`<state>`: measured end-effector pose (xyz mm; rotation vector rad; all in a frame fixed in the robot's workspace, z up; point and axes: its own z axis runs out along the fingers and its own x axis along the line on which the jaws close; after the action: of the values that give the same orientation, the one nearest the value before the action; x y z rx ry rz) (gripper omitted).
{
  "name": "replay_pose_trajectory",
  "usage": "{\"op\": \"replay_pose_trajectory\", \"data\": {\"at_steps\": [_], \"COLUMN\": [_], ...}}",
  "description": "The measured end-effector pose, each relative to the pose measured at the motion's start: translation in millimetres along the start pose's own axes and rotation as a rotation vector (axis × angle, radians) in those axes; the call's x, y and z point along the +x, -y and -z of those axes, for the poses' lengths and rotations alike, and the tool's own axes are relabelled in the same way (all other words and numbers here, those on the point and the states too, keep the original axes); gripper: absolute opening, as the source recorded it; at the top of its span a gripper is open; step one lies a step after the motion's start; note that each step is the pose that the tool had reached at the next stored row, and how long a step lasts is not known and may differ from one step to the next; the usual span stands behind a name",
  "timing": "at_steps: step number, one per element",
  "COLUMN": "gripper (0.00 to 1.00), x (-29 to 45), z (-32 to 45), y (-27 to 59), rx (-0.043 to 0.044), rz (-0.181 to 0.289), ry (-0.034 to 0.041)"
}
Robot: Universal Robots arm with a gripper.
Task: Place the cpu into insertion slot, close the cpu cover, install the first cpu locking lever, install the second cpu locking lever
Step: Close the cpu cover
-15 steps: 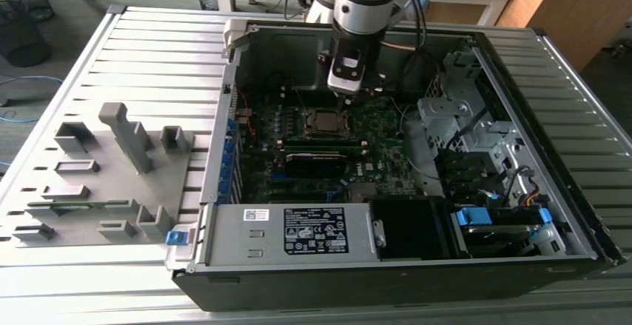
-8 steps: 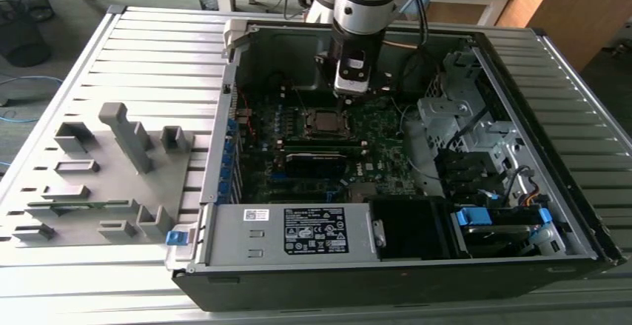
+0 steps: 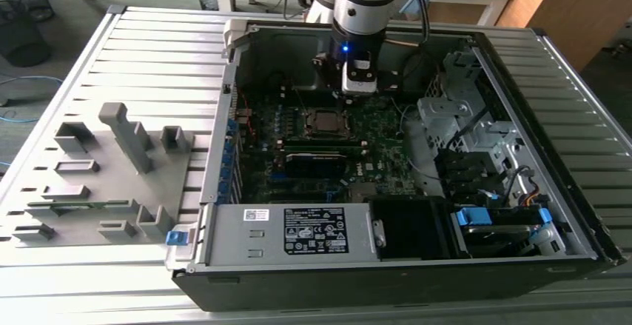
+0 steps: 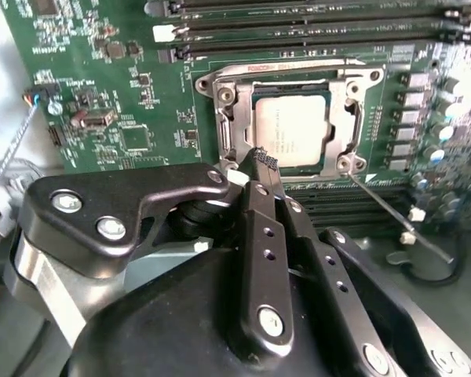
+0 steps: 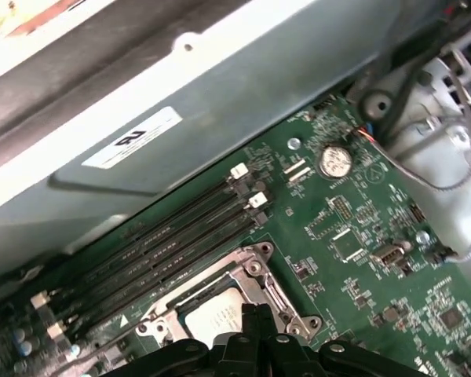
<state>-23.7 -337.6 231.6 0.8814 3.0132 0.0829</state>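
Note:
The cpu (image 4: 290, 129) lies flat in its socket on the green motherboard, its silver top facing up; it also shows as the cpu (image 3: 324, 121) and the cpu (image 5: 218, 320). The cpu cover (image 4: 229, 118) lies down around it as a silvery frame. A thin locking lever (image 4: 381, 206) sticks out slantwise from one socket corner, unlatched. My gripper (image 4: 264, 159) is shut with nothing between its fingers, and its tips hover at the socket's edge next to the chip. The gripper (image 3: 357, 94) hangs just behind the socket in the exterior view.
Several long memory slots (image 5: 173, 236) run beside the socket. The case's metal wall (image 5: 220, 102) stands close behind them. A grey power supply (image 3: 296, 232) and drive bays (image 3: 493, 169) fill the case's near and right side. A grey parts fixture (image 3: 109, 169) sits on the exterior view's left.

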Motion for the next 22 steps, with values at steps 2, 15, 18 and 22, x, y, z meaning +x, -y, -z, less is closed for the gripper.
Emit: {"op": "replay_pose_trajectory", "data": {"at_steps": [2,15,18,22], "gripper": [0.11,0.11,0.11,0.11], "x": [0.0,0.0,0.0,0.0], "z": [0.0,-0.5,-0.5,-0.5], "y": [0.0,0.0,0.0,0.0], "rx": [0.0005,0.0034,0.0038,0.0037], "rz": [0.033,0.247,0.267,0.267], "ry": [-0.0017,-0.0126,-0.0136,-0.0136]}}
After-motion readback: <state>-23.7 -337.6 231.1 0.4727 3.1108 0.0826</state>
